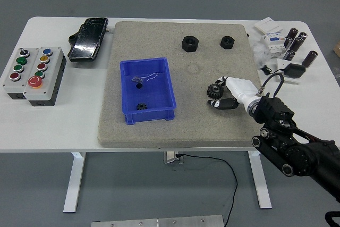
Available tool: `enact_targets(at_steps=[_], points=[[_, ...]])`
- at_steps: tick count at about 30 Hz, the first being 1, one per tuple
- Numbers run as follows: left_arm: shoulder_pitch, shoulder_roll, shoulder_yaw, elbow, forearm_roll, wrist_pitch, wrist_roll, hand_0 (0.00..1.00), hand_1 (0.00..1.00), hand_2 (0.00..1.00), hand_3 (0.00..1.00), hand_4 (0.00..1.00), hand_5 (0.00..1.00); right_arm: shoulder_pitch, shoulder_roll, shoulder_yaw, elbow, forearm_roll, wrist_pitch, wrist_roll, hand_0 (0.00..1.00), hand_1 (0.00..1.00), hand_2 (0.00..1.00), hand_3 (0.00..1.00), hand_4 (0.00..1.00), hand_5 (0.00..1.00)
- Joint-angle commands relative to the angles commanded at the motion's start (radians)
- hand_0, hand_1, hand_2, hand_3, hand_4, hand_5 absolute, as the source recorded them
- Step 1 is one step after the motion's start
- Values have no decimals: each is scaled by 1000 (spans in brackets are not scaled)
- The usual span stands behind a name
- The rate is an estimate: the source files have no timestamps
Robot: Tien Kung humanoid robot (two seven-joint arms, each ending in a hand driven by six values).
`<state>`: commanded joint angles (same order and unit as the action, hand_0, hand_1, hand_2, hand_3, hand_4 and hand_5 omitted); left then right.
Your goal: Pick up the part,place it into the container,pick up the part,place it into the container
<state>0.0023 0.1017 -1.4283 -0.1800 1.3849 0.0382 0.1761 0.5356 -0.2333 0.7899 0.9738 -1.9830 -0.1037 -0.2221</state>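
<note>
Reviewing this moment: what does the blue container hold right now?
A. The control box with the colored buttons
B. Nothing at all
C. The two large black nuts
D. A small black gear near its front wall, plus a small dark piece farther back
D. A small black gear lies near the front wall of the blue container, and a small dark piece sits farther back inside.

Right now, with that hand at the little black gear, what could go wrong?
The right hand reaches the gear from one side, fingers not clearly closed around it. It might nudge the gear across the mat rather than grip it. Carried loosely, it could drop before the blue bin, which already holds a gear.
</note>
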Motion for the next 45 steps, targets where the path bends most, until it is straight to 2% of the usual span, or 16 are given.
enact_targets(at_steps=[2, 3, 8, 9, 14, 15, 20, 21, 23, 32, 39, 45], points=[[0, 0, 1, 0, 0, 0, 0, 674, 670, 592, 631, 700, 315, 5, 6, -8, -17, 6, -12, 5, 466, 707, 769, 788, 834, 478], [0, 0, 1, 0, 0, 0, 0, 674, 669, 592, 631, 700, 315, 8, 9, -12, -25, 10, -19, 7, 436, 675, 700, 733, 809, 459], [-1, 0, 1, 0, 1, 0, -1, 674, 669, 592, 631, 700, 315, 18, 25, -19, -52, 22, -51, 16, 436, 675, 700, 733, 809, 459], [-2, -1, 1, 0, 1, 0, -1, 674, 669, 592, 631, 701, 316, 18, 27, -19, -56, 24, -55, 17, 391, 597, 588, 682, 677, 377], [-3, -3, 4, 0, -2, 0, -2, 674, 669, 592, 631, 701, 316, 17, 35, -25, -72, 24, -66, 18, 391, 597, 588, 682, 677, 377], [-3, -3, 5, 0, -3, 0, -2, 674, 669, 592, 631, 701, 315, 16, 35, -29, -74, 24, -69, 18, 374, 570, 520, 669, 581, 308], [-3, -3, 6, 0, -4, 1, -3, 674, 669, 592, 631, 701, 315, 15, 36, -40, -77, 21, -83, 20, 374, 570, 520, 669, 581, 308], [-3, -3, 6, 0, -4, 1, -3, 674, 669, 592, 631, 700, 314, 15, 35, -41, -76, 21, -87, 21, 358, 542, 494, 658, 516, 253], [-4, -3, 6, 0, -5, 1, -3, 674, 669, 592, 631, 700, 314, 15, 34, -43, -72, 18, -96, 24, 358, 542, 494, 658, 516, 253], [-5, -3, 5, 0, -5, 1, -3, 674, 669, 592, 631, 701, 315, 28, 25, -42, 2, -12, -126, 27, 344, 532, 488, 658, 499, 244], [-5, -3, 4, 0, -5, 1, -3, 674, 669, 592, 631, 701, 316, 44, 25, -52, 56, -35, -131, 21, 335, 526, 484, 657, 507, 245], [-2, -2, 4, 0, -4, 1, 0, 674, 669, 592, 631, 700, 315, 81, 39, -118, 143, -37, -128, 11, 334, 528, 485, 655, 513, 254]])
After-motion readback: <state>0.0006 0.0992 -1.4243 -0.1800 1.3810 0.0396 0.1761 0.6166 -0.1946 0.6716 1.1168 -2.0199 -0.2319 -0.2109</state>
